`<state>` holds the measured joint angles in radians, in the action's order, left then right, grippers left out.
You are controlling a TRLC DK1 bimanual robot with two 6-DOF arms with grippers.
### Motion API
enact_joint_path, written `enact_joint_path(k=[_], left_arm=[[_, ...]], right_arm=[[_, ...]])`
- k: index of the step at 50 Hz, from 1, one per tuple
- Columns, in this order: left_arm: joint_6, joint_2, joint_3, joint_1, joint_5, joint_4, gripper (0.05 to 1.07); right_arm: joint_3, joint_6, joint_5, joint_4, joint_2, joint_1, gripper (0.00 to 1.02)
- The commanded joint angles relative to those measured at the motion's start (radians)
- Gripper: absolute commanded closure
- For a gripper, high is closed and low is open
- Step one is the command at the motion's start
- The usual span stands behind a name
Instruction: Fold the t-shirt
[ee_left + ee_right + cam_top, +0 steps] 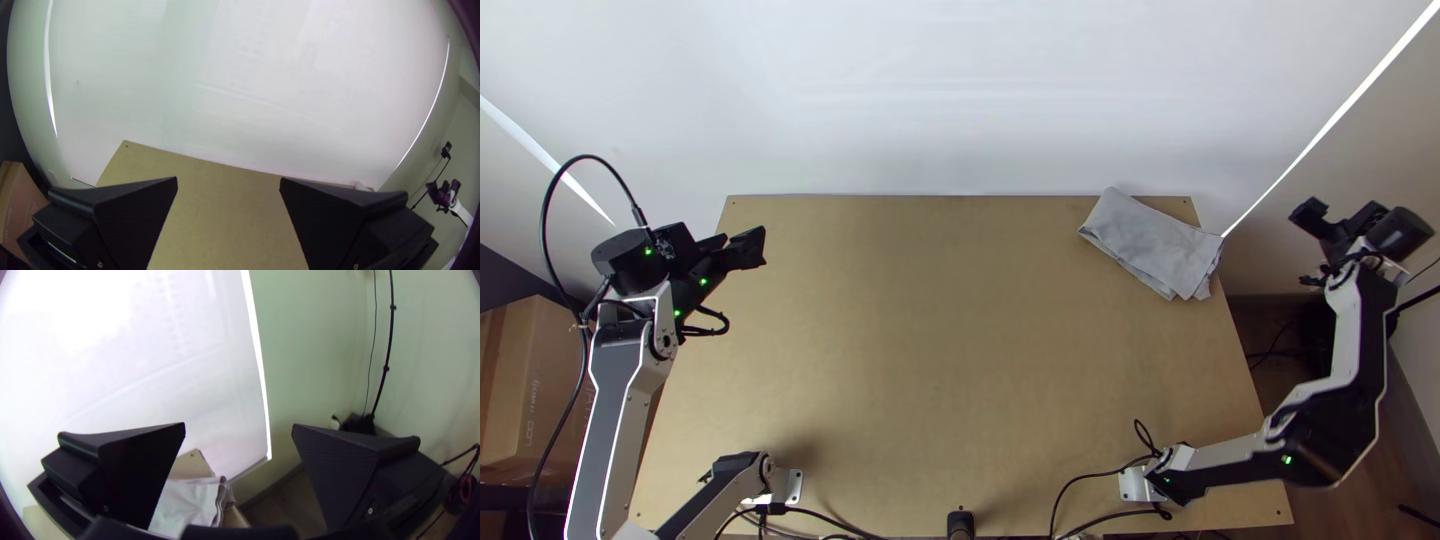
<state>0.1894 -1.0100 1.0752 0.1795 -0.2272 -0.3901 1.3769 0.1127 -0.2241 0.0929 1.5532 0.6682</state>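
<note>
In the top view, the grey t-shirt (1155,242), smooth woven-looking cloth folded into a layered, roughly rectangular bundle, lies at the wooden table's (930,340) far right corner, long axis slanting from far left to near right; the released right gripper (1336,217) is beyond it to the right, the left gripper (744,250) well apart leftward. The left wrist view shows flat black fingers (135,215) spread, holding nothing. In the right wrist view, textured wedge-shaped fingers (340,475) stand apart, clear of the cloth's stacked hems.

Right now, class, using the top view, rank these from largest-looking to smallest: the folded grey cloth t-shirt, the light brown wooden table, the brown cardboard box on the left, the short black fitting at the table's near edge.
1. Table
2. Cardboard box, partly cut off
3. T-shirt
4. Black fitting
</note>
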Motion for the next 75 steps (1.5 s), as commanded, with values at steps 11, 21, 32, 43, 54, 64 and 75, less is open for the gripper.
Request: enact_joint_path(k=[11, 21, 32, 43, 54, 64, 75], left_arm=[[-0.011, 0.093, -0.121, 0.026, 0.063, 0.171, 0.09], [-0.054, 0.14, -0.208, 0.02, 0.172, 0.339, 0.09], [-0.057, 0.211, -0.313, 0.002, 0.219, 0.491, 0.09], [-0.07, 0.287, -0.459, -0.017, 0.27, 0.619, 0.09], [-0.067, 0.353, -0.586, -0.034, 0.276, 0.651, 0.09], [-0.059, 0.432, -0.689, -0.04, 0.276, 0.68, 0.09], [-0.054, 0.611, -0.851, -0.091, 0.261, 0.672, 0.09]], right_arm=[[-0.297, -0.096, 0.003, -0.479, -0.45, -0.039, 0.04], [-0.384, -0.094, 0.009, -0.564, -0.653, -0.134, 0.04], [-0.483, -0.145, 0.158, -0.671, -0.794, -0.328, 0.04], [-0.624, -0.262, 0.244, -0.749, -0.918, -0.553, 0.04], [-0.815, -0.512, 0.259, -0.757, -1.042, -0.849, 0.04], [-0.986, -0.522, 0.302, -0.751, -1.16, -0.961, 0.04], [-1.256, -0.487, 0.292, -0.713, -1.47, -1.062, 0.04]])
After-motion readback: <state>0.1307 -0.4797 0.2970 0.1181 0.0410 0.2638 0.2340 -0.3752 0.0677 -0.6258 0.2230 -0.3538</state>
